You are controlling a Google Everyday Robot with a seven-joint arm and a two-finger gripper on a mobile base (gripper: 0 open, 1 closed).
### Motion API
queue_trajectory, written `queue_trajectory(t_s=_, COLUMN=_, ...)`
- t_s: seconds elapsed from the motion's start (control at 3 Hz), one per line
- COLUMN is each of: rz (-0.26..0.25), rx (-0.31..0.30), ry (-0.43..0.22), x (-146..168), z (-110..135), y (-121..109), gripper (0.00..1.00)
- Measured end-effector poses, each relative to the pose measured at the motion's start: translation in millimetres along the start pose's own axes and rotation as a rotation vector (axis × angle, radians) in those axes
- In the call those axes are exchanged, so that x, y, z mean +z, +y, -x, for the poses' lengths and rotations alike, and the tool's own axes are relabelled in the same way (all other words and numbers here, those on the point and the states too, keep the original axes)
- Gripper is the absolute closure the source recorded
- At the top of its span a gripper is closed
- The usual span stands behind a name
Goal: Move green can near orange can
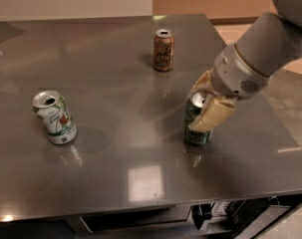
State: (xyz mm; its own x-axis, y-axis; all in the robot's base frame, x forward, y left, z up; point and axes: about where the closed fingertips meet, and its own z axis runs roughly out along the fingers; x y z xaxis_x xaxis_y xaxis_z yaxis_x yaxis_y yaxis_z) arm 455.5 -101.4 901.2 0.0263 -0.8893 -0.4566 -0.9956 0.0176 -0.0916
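The green can (196, 134) stands upright on the steel table (115, 148), right of centre. My gripper (193, 111) reaches in from the right with its cream fingers (214, 114) on either side of the can's upper half, closed against it. The can's base rests on the table. The orange can (163, 50) stands upright further back, slightly to the left of the green can and well apart from it.
A white can with green and red markings (55, 117) stands tilted at the left of the table. The table's right edge runs close behind my arm (262, 54); the front edge lies below the green can.
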Motion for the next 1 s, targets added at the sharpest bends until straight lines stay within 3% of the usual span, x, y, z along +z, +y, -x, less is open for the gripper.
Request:
queue_trajectory(t_s=0.33, rz=-0.013, rx=0.015, ry=-0.030, x=-5, z=12, y=-44, gripper=1.00)
queue_trajectory(t_s=1.0, rz=-0.040, rx=0.132, ry=-0.108, x=5, z=15, y=-135, gripper=1.00)
